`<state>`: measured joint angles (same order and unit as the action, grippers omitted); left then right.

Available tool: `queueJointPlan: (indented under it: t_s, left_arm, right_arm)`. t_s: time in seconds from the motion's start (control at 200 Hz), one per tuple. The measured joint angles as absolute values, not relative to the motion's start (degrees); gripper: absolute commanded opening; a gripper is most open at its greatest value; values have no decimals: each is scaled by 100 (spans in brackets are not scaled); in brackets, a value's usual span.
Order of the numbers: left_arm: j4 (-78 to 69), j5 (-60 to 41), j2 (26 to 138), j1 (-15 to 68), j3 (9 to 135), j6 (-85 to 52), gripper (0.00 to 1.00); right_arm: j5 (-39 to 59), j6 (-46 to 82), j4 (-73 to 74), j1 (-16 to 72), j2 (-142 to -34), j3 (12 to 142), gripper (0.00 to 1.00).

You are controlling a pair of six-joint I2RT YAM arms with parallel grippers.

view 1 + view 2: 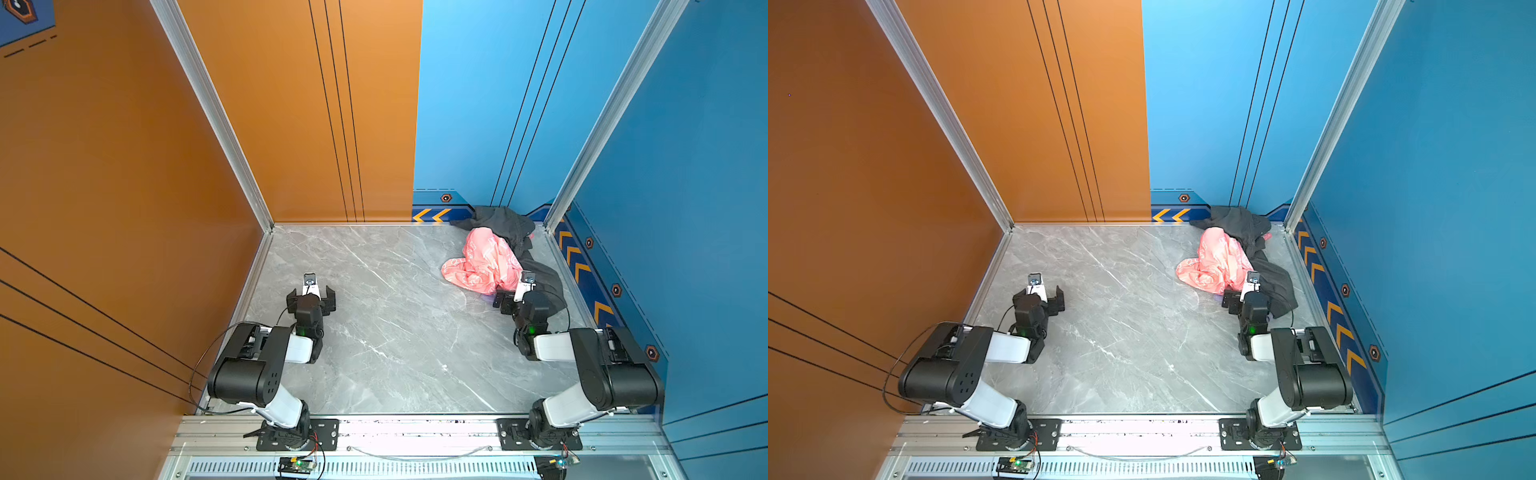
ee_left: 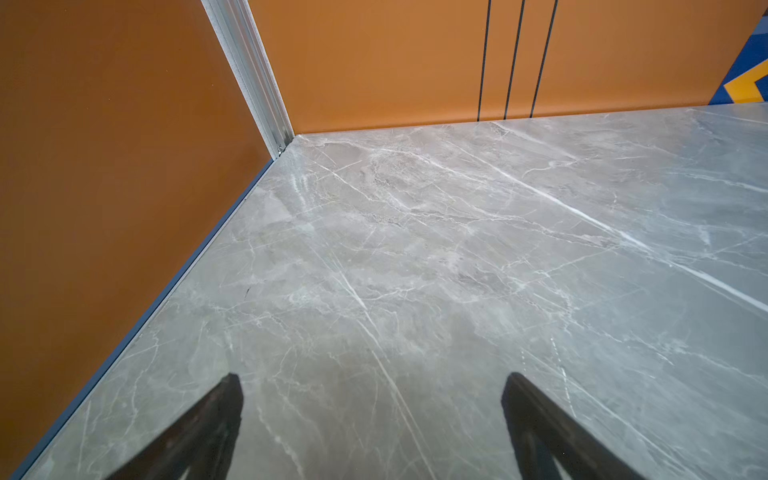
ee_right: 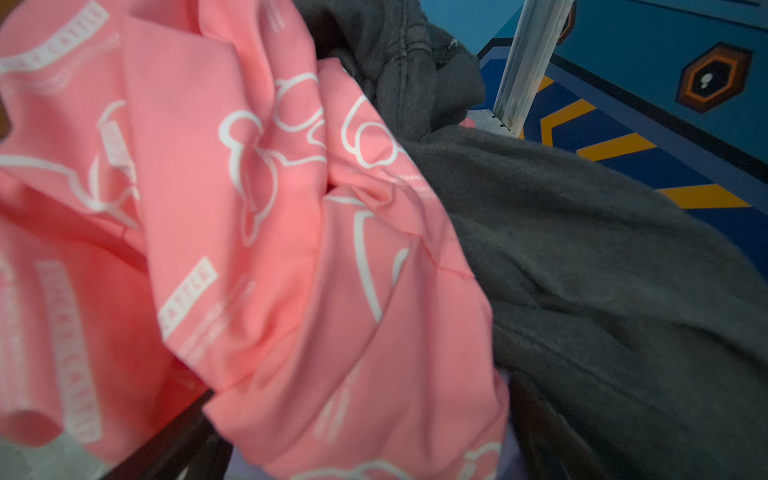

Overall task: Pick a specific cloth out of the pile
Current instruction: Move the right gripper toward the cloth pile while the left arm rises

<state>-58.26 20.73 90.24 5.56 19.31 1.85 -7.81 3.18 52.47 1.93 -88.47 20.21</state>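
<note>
Pink cloth (image 1: 482,262) and grey cloth (image 1: 542,276) cover lavender cloth (image 3: 510,449) | left fingers (image 2: 208,428) spread, empty | right fingers (image 3: 174,453) spread at pink cloth's edge

Crumpled coral-pink fabric garment (image 1: 482,262), at two o'clock on the tabletop, bore white outline figures and white boxed lettering. Rumpled dark grey fabric garment (image 1: 505,222) was plain charcoal. A sliver of lavender-purple soft cloth (image 3: 510,457) showed beside the pink. Flat marble-look tabletop (image 1: 395,332) was grey with white veins. Flat orange wall panels (image 1: 291,124), nine to twelve o'clock, had thin black lines. Flat blue wall panels (image 1: 478,104), twelve to three, carried yellow chevrons on dark blue bands.
</note>
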Motion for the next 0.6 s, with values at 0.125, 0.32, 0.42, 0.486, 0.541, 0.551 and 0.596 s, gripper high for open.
queueJointPlan:
  t_s: [0.125,0.32,0.42,0.486,0.541,0.551,0.596]
  left_arm:
    - [-5793,2071,9024,558,1931,172,98]
    - [-5756,2071,9024,556,1931,172,98]
    - [-5756,2071,9024,556,1931,172,98]
    - [-5756,2071,9024,556,1931,172,98]
    - [-5754,2069,9024,556,1931,172,98]
    - [-5754,2069,9024,556,1931,169,98]
    - [-5756,2067,9024,550,1931,167,98]
  right_arm:
    - [-779,318,5247,193,-8847,2021,100]
    - [-779,318,5247,193,-8847,2021,100]
    - [-779,318,5247,193,-8847,2021,100]
    - [-779,318,5247,193,-8847,2021,100]
    - [-779,318,5247,193,-8847,2021,100]
    - [-779,318,5247,193,-8847,2021,100]
    - [-779,318,5247,193,-8847,2021,100]
